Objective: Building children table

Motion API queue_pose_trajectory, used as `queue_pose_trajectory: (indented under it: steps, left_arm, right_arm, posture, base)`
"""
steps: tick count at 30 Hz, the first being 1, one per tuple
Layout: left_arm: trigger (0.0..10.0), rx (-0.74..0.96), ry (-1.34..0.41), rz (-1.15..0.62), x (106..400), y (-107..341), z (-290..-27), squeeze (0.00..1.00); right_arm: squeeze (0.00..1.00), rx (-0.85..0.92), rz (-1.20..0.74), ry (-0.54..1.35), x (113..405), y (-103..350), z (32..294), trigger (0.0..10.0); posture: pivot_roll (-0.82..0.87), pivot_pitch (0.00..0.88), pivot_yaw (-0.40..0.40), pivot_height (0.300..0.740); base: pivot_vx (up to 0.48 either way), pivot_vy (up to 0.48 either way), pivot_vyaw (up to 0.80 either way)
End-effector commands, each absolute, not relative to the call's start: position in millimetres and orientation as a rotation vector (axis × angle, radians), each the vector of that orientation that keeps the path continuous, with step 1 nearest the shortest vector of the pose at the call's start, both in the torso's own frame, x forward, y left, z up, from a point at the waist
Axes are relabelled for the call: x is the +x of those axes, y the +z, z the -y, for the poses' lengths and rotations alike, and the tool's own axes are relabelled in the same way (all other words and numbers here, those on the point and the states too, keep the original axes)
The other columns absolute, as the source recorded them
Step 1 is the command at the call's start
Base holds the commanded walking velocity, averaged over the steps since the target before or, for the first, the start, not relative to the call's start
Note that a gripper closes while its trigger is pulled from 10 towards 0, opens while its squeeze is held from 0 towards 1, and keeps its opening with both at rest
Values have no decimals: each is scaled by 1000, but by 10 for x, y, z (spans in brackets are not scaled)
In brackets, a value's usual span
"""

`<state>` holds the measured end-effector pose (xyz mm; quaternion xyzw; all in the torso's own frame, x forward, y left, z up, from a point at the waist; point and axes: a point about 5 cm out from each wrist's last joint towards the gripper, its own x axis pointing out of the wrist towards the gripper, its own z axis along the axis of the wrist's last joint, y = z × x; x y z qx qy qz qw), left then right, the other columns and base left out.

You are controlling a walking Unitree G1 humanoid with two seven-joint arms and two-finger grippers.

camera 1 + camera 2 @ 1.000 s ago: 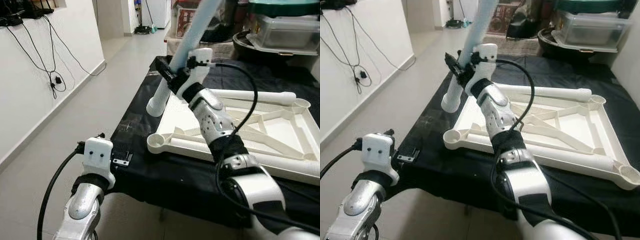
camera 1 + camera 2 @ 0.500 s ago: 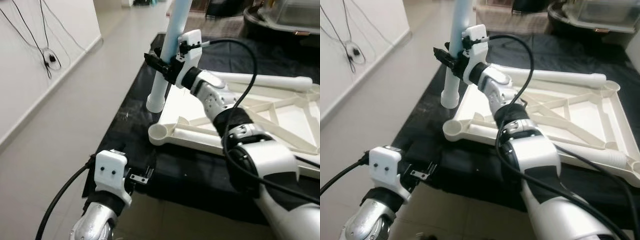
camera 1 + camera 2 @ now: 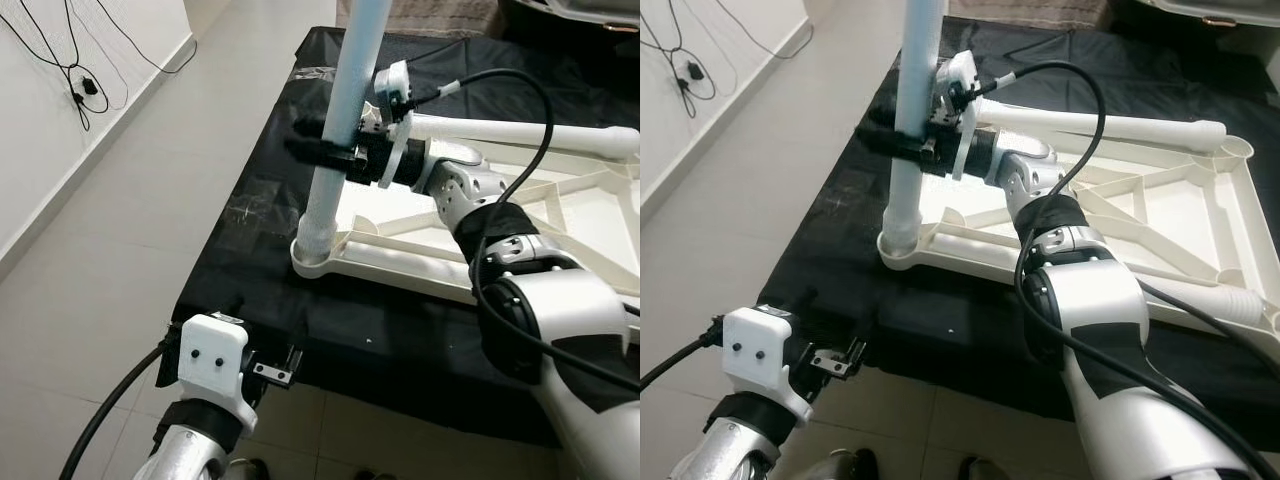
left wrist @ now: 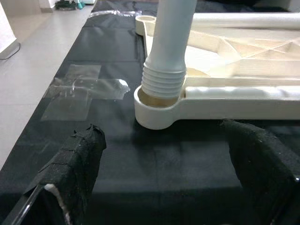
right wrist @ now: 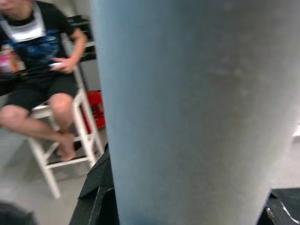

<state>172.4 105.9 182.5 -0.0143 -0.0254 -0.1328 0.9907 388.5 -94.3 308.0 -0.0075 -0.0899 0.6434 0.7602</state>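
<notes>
Table leg (image 3: 345,110) runs out past the top edge, upper end unseen. Tabletop frame (image 3: 1160,215) is cut at the right edge and partly hidden by the right arm (image 3: 1080,300). Seated person (image 5: 35,70) in right wrist view is blurred, head cropped.

Right end effector (image 3: 322,152) — clamped round table leg (image 3: 342,120)

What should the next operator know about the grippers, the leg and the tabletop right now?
Right gripper: shut on the pale blue table leg, holding it upright.
Left gripper: open, low at the near edge of the black-covered surface, facing the socket.
Upturned white tabletop lies on that surface. The leg's threaded end sits in the near-left corner socket, threads still showing.
Left: seat it fully; a white leg lies on the far side.
</notes>
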Motion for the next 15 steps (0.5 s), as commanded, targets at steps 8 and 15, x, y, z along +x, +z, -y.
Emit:
queue_pose_trajectory:
  steps: [8, 15]
  left_arm:
    - [10000, -3, -278, 38, 1665, 1799, -1041, 0]
    - [10000, -8, -273, 32, 1639, 1798, -1019, 0]
  right_arm:
    - [0, -82, 150, 1517, 3825, 2932, 857, 10000]
    - [0, -116, 129, 1517, 3824, 2848, 780, 10000]
  posture:
    - [97, 248, -41, 740]
    - [97, 247, -44, 740]
  base:
    - [0, 0, 0]
    - [0, 0, 0]
